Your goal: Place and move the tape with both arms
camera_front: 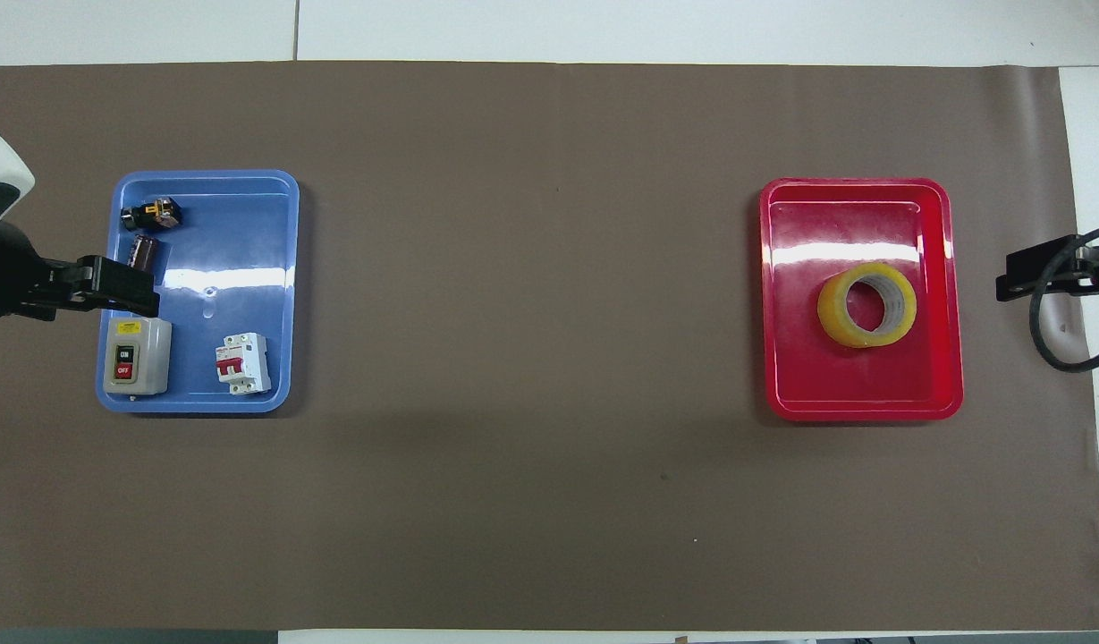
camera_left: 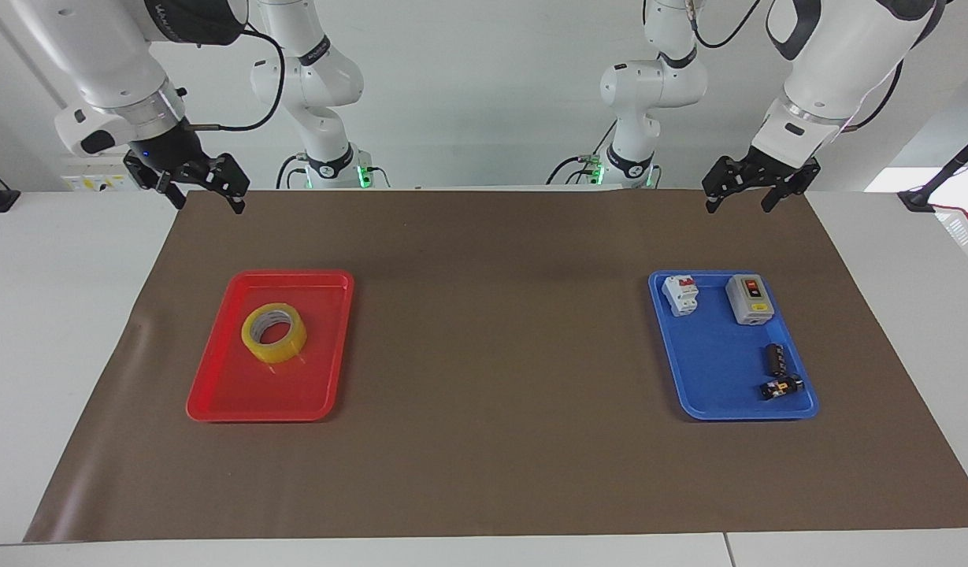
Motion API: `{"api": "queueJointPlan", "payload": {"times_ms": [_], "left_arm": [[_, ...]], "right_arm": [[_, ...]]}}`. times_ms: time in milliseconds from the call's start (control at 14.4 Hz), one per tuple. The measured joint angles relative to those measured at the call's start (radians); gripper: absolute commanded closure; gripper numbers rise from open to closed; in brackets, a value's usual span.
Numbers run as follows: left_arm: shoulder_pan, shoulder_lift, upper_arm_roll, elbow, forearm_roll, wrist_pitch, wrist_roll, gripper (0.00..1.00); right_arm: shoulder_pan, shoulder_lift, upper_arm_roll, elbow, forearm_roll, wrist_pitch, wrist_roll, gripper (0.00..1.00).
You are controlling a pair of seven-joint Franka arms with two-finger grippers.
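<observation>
The tape (camera_left: 282, 351) (camera_front: 833, 318), a yellow ring with a white core, lies flat in the red tray (camera_left: 216, 394) (camera_front: 858, 394) toward the right arm's end of the table. My right gripper (camera_left: 209, 202) (camera_front: 1041, 273) hangs open and empty in the air over the brown mat's edge at the right arm's end, well clear of the tray. My left gripper (camera_left: 739, 205) (camera_front: 97, 291) also hangs open and empty, over the blue tray's outer edge at the left arm's end.
A blue tray (camera_left: 712, 378) (camera_front: 236, 233) at the left arm's end holds a grey switch box (camera_left: 749, 299) (camera_front: 135, 356), a white breaker (camera_left: 680, 294) (camera_front: 242, 363) and two small dark parts (camera_left: 775, 358). A brown mat (camera_left: 491, 354) covers the table between the trays.
</observation>
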Motion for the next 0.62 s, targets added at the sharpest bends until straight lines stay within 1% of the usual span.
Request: {"api": "queueJointPlan", "payload": {"times_ms": [208, 624], "left_arm": [[0.000, 0.000, 0.000, 0.000, 0.000, 0.000, 0.000, 0.00], [0.000, 0.000, 0.000, 0.000, 0.000, 0.000, 0.000, 0.00]], "right_arm": [[0.014, 0.000, 0.006, 0.001, -0.029, -0.005, -0.041, 0.00], [0.019, 0.000, 0.007, 0.002, -0.031, -0.005, -0.051, 0.00]]}}
